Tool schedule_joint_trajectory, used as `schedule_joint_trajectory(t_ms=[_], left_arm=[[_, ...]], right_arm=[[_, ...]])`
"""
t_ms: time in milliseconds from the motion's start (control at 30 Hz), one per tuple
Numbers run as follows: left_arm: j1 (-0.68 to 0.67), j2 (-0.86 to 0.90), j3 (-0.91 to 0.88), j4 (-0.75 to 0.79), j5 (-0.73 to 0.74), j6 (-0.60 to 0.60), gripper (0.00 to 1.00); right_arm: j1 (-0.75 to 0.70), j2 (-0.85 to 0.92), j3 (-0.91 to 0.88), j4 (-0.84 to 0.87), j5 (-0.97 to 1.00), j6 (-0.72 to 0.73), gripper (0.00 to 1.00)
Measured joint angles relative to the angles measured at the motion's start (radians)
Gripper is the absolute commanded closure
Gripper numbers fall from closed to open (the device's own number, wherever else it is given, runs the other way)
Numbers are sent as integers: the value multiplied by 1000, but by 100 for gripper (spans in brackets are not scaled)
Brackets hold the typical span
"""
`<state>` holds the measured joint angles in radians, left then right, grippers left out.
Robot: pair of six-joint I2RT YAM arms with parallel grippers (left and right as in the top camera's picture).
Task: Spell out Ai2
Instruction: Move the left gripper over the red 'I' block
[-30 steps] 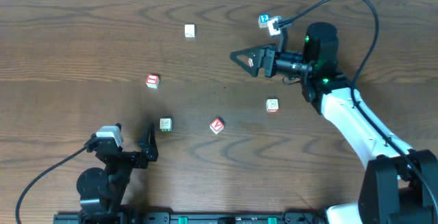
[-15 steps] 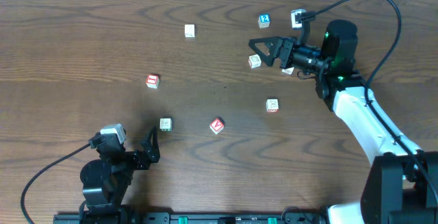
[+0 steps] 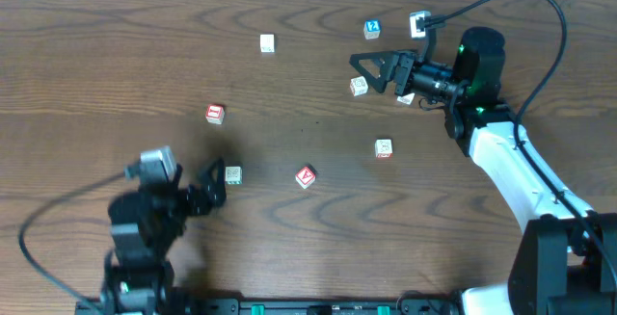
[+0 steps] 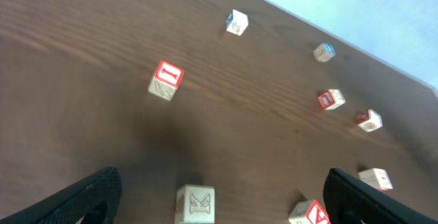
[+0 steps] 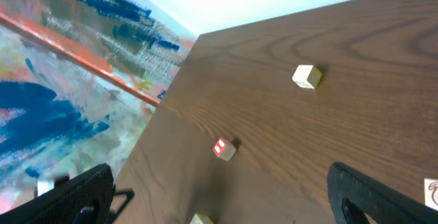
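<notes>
The left arm has swung up the table (image 3: 96, 65) since half a second ago, and the left gripper (image 3: 213, 182) now sits just left of the cream cube (image 3: 232, 174). The right arm has stayed put over that time.

The left gripper's fingers stand wide apart and hold nothing. In the left wrist view the cream cube shows in the gap between them, touching neither.

The I cube (image 3: 215, 114) lies well up and left of the A cube (image 3: 306, 176), on its own. The cream cube is left of the A cube, about level with it. A white cube (image 3: 267, 42) sits far above the A cube, slightly left. The A cube itself rests turned at an angle, apart from everything.

Up and right of the A cube lie a pale cube (image 3: 359, 86) and, nearer, a red-edged cube (image 3: 384, 148). The 2 cube (image 3: 372, 29) is far up and right of the A cube.

The right gripper (image 3: 364, 74) hovers up and right of the A cube, just beside the pale cube, its fingers spread wide and empty.
</notes>
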<state>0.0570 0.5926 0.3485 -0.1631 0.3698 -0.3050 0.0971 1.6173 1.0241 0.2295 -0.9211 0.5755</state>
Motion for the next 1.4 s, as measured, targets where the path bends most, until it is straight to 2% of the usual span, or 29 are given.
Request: schedule_joint_trajectory(t_ms=[200, 467, 633, 933, 1000, 1067, 1200, 1333, 1367, 1400], left_arm=[[-1, 459, 362, -117, -55, 117, 4], [-63, 992, 845, -477, -205, 176, 5], [-138, 1136, 991, -528, -214, 180, 5], [-210, 1189, 996, -472, -159, 175, 4], [-216, 1189, 997, -453, -147, 141, 5], [-216, 1189, 997, -449, -151, 47, 5], [-210, 1189, 997, -481, -199, -219, 3], [-204, 1189, 997, -521, -233, -465, 10], [-204, 1189, 997, -534, -246, -516, 9], [-204, 1189, 997, -544, -259, -562, 4]], right_arm=[[-4, 0, 0, -3, 0, 2, 1], [-4, 0, 0, -27, -3, -2, 1], [-4, 0, 0, -26, -3, -10, 1], [-4, 0, 0, -37, -3, -18, 1], [-4, 0, 0, -42, -3, -18, 1], [-4, 0, 0, -45, -3, -20, 1], [-4, 0, 0, -50, -3, -21, 1], [-4, 0, 0, -69, -3, -24, 1], [-4, 0, 0, -74, -3, -24, 1], [-4, 0, 0, -76, -3, -24, 1]])
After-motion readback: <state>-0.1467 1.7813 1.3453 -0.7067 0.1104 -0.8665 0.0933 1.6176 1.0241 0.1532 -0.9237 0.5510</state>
